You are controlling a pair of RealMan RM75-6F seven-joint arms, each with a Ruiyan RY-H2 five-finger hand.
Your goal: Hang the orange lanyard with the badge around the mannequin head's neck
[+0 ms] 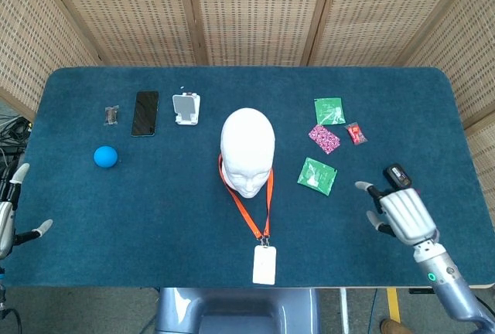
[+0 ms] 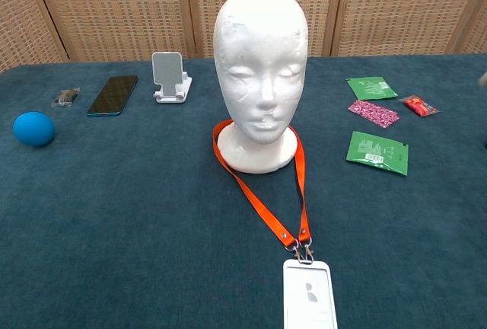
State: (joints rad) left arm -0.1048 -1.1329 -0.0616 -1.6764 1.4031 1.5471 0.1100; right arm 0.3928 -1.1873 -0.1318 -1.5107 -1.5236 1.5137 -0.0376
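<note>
The white mannequin head [image 1: 247, 148] [image 2: 261, 70] stands upright mid-table. The orange lanyard [image 1: 246, 206] [image 2: 262, 201] loops around its neck base and runs forward to the white badge [image 1: 264, 264] [image 2: 309, 303], which lies flat near the table's front edge. In the head view my right hand [image 1: 402, 215] hovers over the table's right side, fingers apart and holding nothing, well away from the badge. Only a few fingers of my left hand [image 1: 11, 214] show at that view's left edge, spread and holding nothing. Neither hand shows in the chest view.
Left of the head lie a blue ball [image 1: 106, 156], a black phone [image 1: 145, 113], a white phone stand [image 1: 186, 109] and a small dark clip [image 1: 113, 115]. On the right are green packets [image 1: 317, 175], a pink packet [image 1: 324, 138], a red sweet [image 1: 356, 133] and a black-and-red object [image 1: 400, 178].
</note>
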